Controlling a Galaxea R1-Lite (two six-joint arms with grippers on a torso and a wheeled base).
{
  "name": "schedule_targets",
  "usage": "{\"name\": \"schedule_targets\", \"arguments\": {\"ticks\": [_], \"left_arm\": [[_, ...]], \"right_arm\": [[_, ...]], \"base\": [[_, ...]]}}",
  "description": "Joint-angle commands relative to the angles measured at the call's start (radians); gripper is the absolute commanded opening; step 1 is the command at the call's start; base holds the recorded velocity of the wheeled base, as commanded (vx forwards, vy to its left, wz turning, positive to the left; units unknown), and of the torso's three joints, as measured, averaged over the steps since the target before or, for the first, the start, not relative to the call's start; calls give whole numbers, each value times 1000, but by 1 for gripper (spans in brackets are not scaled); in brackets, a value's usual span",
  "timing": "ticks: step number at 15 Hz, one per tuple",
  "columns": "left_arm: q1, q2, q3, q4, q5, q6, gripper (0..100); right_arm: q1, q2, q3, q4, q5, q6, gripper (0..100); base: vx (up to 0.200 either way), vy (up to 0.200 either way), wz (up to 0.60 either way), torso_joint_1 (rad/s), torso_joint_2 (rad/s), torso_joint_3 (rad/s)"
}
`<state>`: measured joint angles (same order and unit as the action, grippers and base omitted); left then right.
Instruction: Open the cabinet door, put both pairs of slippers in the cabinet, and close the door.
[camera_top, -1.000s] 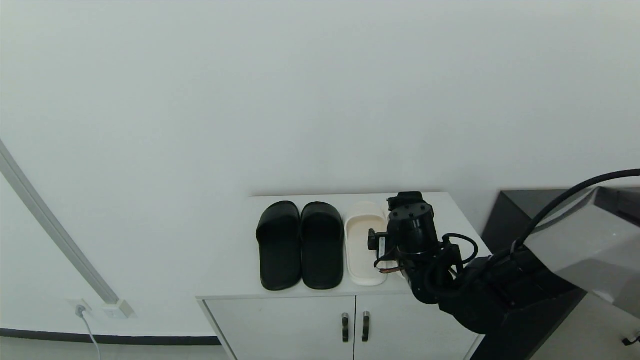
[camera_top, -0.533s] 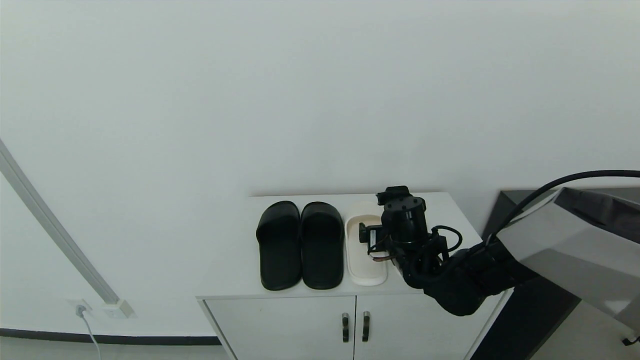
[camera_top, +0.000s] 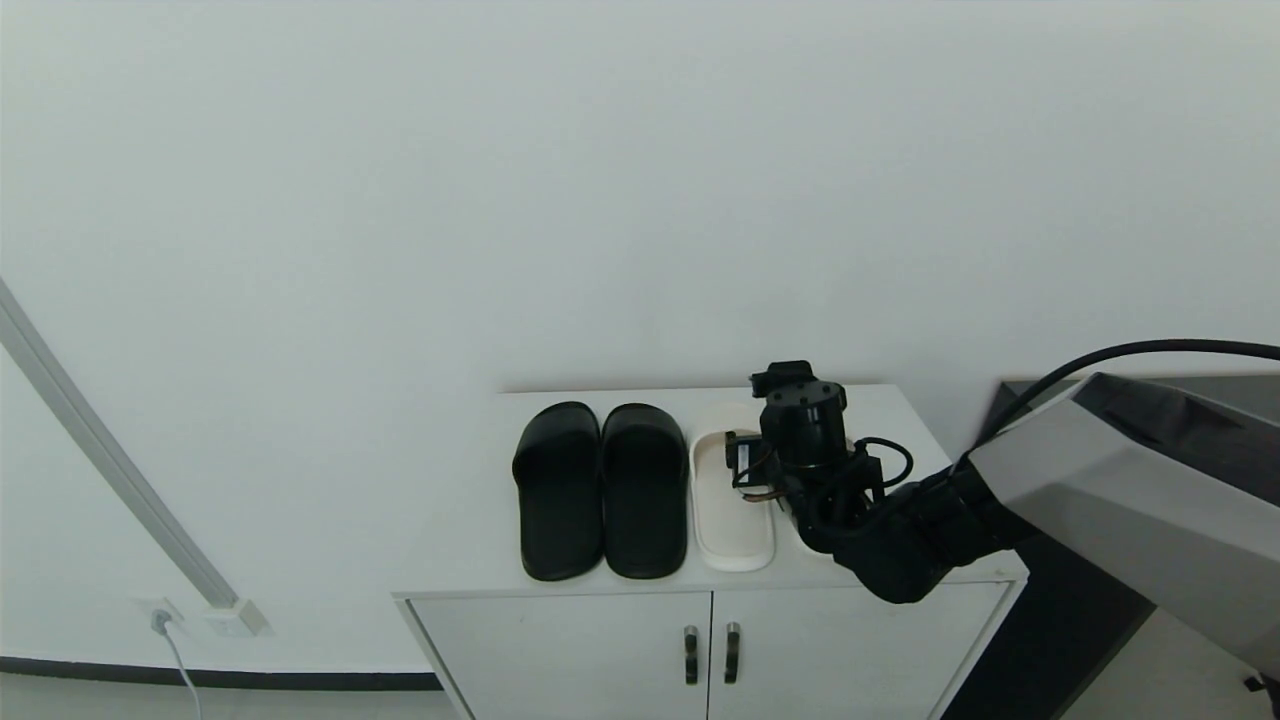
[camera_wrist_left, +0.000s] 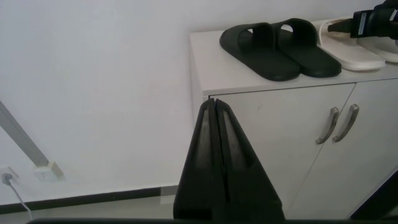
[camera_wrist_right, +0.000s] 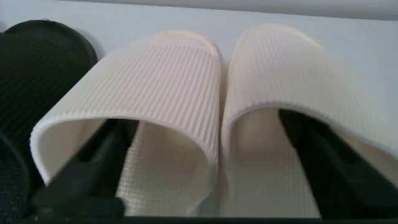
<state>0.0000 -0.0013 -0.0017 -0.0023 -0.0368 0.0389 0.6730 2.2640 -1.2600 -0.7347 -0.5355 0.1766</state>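
Right arm advanced; fingers inside white slippers.

L gripper: fingers pressed together, no gap, tips just before cabinet front corner. Doors shut, two handles side by side at seam. Black slippers on top, white pair just beside; R arm over white pair. Socket low on wall.
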Motion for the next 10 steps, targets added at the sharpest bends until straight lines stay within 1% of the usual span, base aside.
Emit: {"name": "schedule_targets", "arguments": {"ticks": [1,7,9,10], "left_arm": [[0,1,0,-1,0,-1,0],[0,1,0,1,0,-2,0],[0,1,0,1,0,-2,0],[0,1,0,-1,2,-4,0]], "right_arm": [[-10,3,-4,0,8,0,0],[-9,-12,14,-3,16,0,0],[-10,-58,24,-5,16,-14,0],[-9,-124,54,-3,17,-34,0]], "base": [[0,0,0,0,0,0],[0,0,0,0,0,0],[0,0,0,0,0,0],[0,0,0,0,0,0]]}}
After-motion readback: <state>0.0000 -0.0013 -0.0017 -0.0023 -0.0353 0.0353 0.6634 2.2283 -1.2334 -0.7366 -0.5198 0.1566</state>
